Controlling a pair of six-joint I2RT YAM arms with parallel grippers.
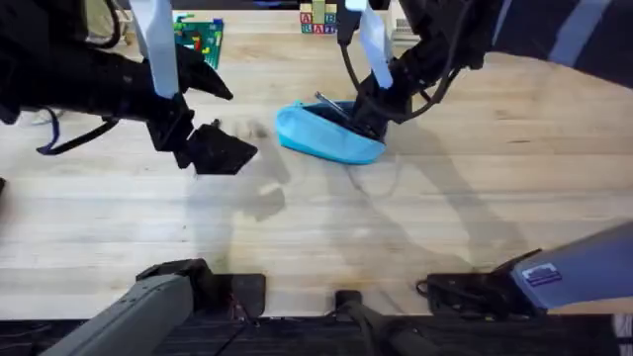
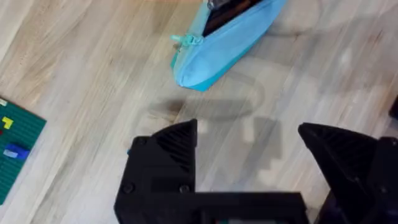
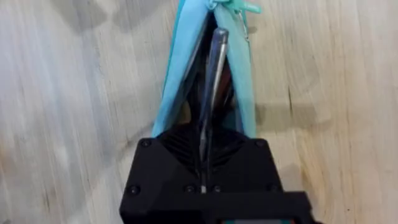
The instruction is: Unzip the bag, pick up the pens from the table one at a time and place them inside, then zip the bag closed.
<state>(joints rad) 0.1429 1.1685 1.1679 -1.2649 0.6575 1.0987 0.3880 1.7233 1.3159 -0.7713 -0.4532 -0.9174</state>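
Right gripper [image 1: 368, 104] sits at the open mouth of the light blue pencil pouch [image 1: 326, 136], fingers pressed together on a dark pen [image 3: 211, 81]. In the right wrist view the pen runs straight out ahead of the fingertips, down the slot between the two fabric lips of the pouch [image 3: 180, 68]. Held lengthwise along the zipper line, presumably so it slides in without catching the edges. The teal pull tab [image 3: 239, 7] sits at the far end of the opening from this gripper, so the zip reads as fully drawn back. In the overhead view the pen's silvery end [image 1: 329, 102] pokes up out of the pouch, just beside the gripper; not yet fully inside.

Left gripper [image 2: 249, 155] hovers over bare wooden table [image 2: 93, 74], fingers spread wide, nothing between them. The pouch [image 2: 224, 43] lies ahead of it and well apart, pull tab [image 2: 185, 40] at the near tip. It looks parked clear of the work, leaving the right arm room.

A green block plate [image 2: 15, 146] lies off to one side of the left gripper.

Judgement: placing stage, pen partly inserted; release comes next. I cannot see loose pens on the table.
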